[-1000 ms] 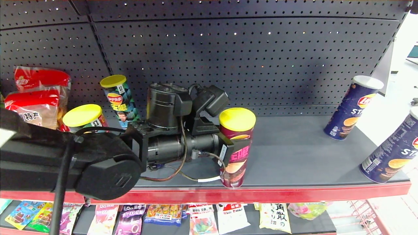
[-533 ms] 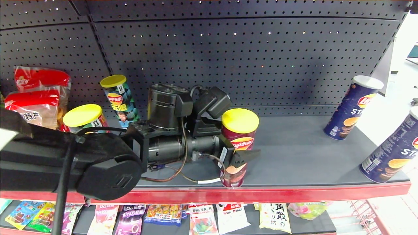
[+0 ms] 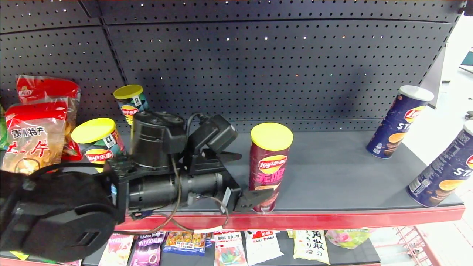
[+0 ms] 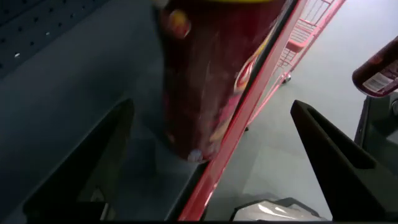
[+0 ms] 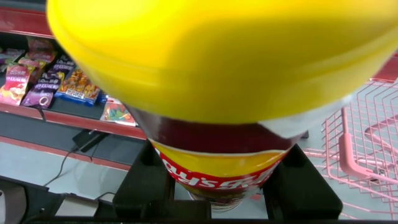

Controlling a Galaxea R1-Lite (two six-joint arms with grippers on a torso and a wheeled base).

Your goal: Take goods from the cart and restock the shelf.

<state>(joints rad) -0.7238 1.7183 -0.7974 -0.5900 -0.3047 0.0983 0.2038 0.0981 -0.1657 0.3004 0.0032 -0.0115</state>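
A maroon chip can (image 3: 269,166) with a yellow lid stands upright near the front edge of the grey shelf (image 3: 332,177). My left gripper (image 3: 252,176) is open just left of it, one finger behind the can's base and one in front, touching nothing. In the left wrist view the same can (image 4: 205,81) stands beyond the spread fingers of the left gripper (image 4: 211,168). My right gripper (image 5: 227,194) is shut on another maroon can (image 5: 217,62) with a yellow lid, held above the pink cart (image 5: 367,143).
Two yellow-lidded cans (image 3: 97,142) (image 3: 129,98) and red snack bags (image 3: 33,136) crowd the shelf's left. Two blue cans (image 3: 399,122) (image 3: 443,170) lean at the right end. Bare shelf lies between them and the maroon can. The lower shelf holds several snack packets (image 3: 229,247).
The left gripper opened and let go of the maroon can, then drew back to the left and toward the shelf's front. The can stays upright where it was set.
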